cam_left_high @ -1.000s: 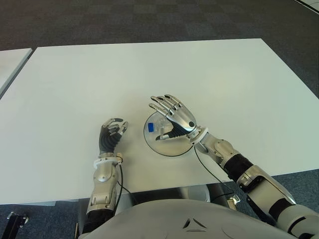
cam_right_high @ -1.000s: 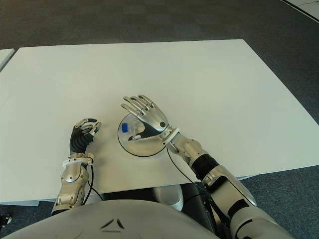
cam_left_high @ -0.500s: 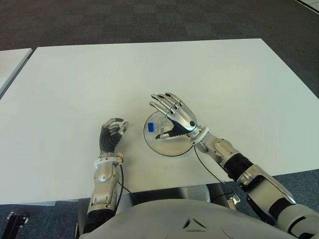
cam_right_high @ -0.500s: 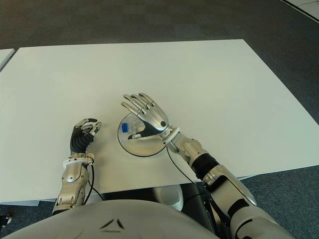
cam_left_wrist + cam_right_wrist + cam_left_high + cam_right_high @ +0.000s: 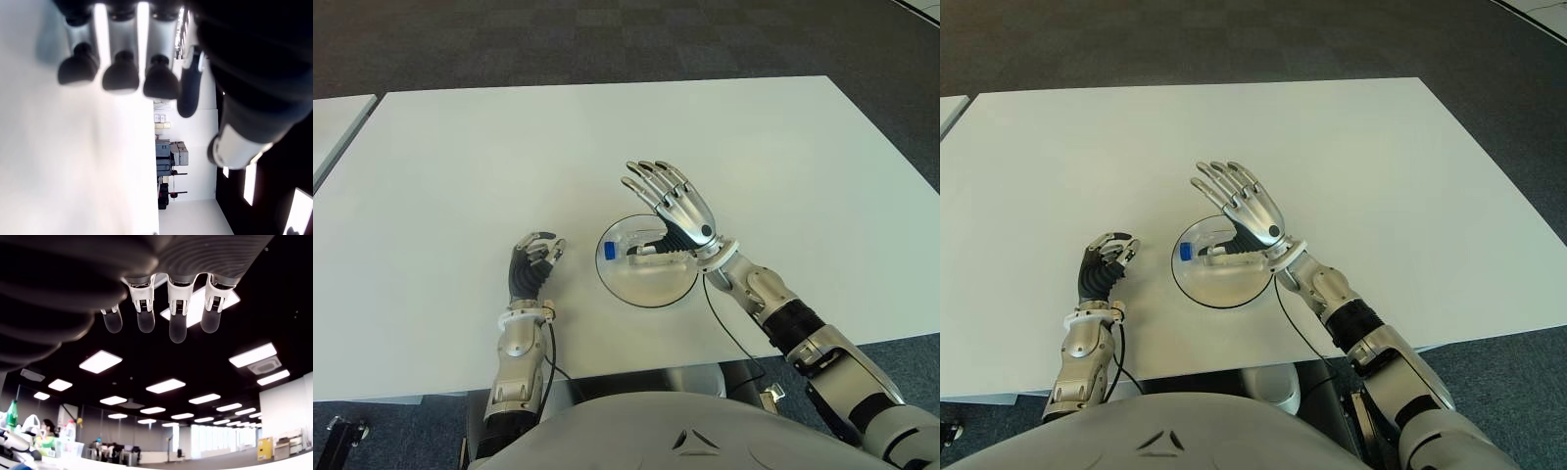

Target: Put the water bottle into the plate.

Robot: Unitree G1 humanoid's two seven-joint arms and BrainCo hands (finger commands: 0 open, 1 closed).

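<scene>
A: Inside the plate (image 5: 651, 291), lying on its side, is the water bottle (image 5: 628, 247), blue cap toward the left rim. So the placing looks done to me.

B: Agreed. The step in hand reads as the release and pull-away. The right robot hand (image 5: 674, 204) is above the plate's far-right edge, palm facing down, all fingers (image 5: 646, 176) stretched out and spread, gripping nothing.

A: Is it clear of the bottle?

B: Not sure. The thumb reaches down close to the bottle's body, and I can't tell whether it touches. Its wrist view shows only straight fingertips (image 5: 177, 328) against a ceiling, so nothing sits in that palm.

A: And the next move?

B: I'd judge it calls for lifting the hand up and back off the plate without dragging that thumb across the bottle, which could roll, being on its side.

A: The other hand?

B: The left robot hand (image 5: 534, 262) shows just left of the plate on the white desk (image 5: 460, 166), fingers loosely curled around nothing, idle.
</scene>
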